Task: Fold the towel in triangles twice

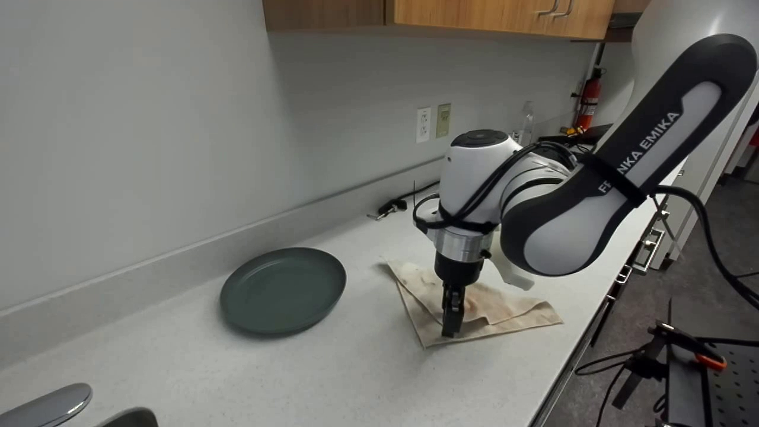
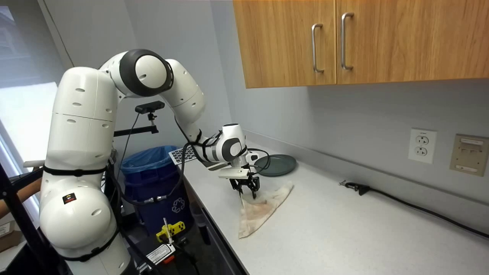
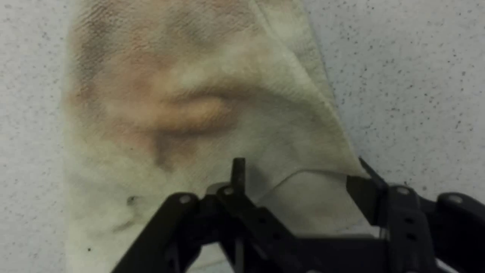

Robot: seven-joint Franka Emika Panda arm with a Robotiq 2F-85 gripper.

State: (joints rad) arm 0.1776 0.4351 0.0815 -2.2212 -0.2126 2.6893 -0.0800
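Observation:
The beige, stained towel lies on the counter in both exterior views [image 1: 495, 302] [image 2: 259, 212], folded over into a rough triangle. Its upper layer stops short of the lower layer's edge near the gripper. In the wrist view the towel [image 3: 163, 68] fills the middle, with a raised wrinkle and brown stains. My gripper [image 1: 452, 325] points down at the towel, its tips low over or touching the cloth; I cannot tell which. It also shows in an exterior view [image 2: 247, 191]. In the wrist view the fingers [image 3: 302, 182] stand wide apart, with a layer edge between them and a towel corner at the right fingertip.
A dark green plate [image 1: 283, 290] lies beside the towel, also visible in an exterior view [image 2: 282, 168]. A black clamp with a cable [image 1: 392, 206] lies by the wall. A faucet [image 1: 47, 406] is at the near corner. Wooden cabinets [image 2: 286, 42] hang above the counter.

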